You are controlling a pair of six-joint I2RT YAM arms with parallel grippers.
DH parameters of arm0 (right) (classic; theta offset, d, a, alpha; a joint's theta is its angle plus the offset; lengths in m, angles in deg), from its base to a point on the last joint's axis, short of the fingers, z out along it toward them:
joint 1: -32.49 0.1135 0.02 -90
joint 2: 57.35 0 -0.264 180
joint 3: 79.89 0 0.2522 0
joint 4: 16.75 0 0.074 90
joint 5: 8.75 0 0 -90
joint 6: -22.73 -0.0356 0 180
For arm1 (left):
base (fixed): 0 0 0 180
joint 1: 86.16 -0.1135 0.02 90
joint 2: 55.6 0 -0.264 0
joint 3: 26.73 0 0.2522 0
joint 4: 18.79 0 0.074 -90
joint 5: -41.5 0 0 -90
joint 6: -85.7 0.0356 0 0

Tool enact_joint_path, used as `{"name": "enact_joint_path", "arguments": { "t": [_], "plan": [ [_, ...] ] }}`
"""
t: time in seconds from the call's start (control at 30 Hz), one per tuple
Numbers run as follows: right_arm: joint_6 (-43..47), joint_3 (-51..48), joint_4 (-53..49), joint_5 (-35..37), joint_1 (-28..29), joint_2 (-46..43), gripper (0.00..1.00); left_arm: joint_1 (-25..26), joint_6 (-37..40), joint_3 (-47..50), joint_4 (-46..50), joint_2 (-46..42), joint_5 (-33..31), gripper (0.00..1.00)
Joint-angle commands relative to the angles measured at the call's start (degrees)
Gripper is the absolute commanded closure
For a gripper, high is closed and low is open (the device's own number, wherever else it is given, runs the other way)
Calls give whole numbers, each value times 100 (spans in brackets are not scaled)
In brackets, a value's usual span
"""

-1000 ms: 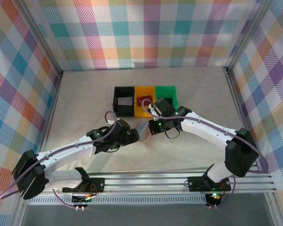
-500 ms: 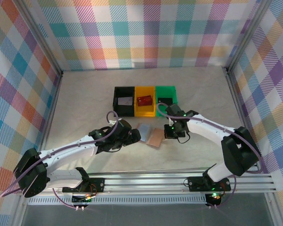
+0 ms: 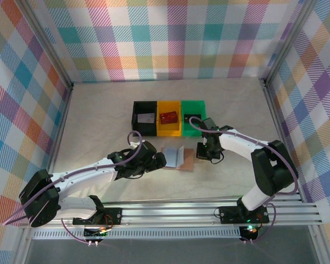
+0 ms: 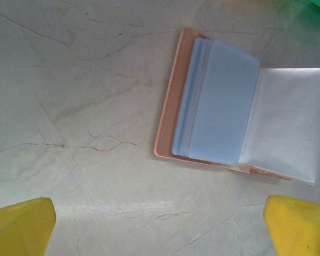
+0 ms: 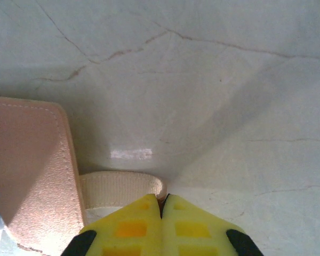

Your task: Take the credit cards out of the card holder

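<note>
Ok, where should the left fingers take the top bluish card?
Take the bluish card by its long edge beside the stitched tan border of the card holder, probably from that outer side: it lies flat, layered edges step free there, and the opposite edge meets the silvery flap.

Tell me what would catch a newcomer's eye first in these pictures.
The tan card holder lies spread open mid-table, pale blue sleeves up, between the two arms. The left gripper gapes wide beside it, and the right gripper is shut at its beige strap. Behind stand a black bin with a grey card, a yellow bin with a red card, and a green bin.
</note>
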Motion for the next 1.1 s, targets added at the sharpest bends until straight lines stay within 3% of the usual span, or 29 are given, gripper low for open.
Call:
{"name": "enact_joint_path", "arguments": {
  "t": [0.0,0.2,0.3,0.47,0.63,0.77,1.07],
  "plan": [
    [-4,238,-91,143,-15,-119,88,79,-93,-89,-67,164,-138,0],
    [60,311,-219,87,-15,-421,68,73,182,-406,-174,580,-293,0],
    [96,391,-349,52,-15,-669,63,71,433,-632,-395,827,-196,0],
    [156,532,-559,-2,-19,-970,63,3,787,-811,-971,1098,60,2],
    [94,455,-359,-917,-6,-1213,63,-163,1060,-895,-1210,1231,385,5],
    [-159,365,-117,-1482,11,-1223,68,-403,1183,-885,-1272,1348,671,14],
    [-372,534,-96,-1216,333,-950,76,-665,1410,-953,-1348,1602,991,25]
  ]
}}
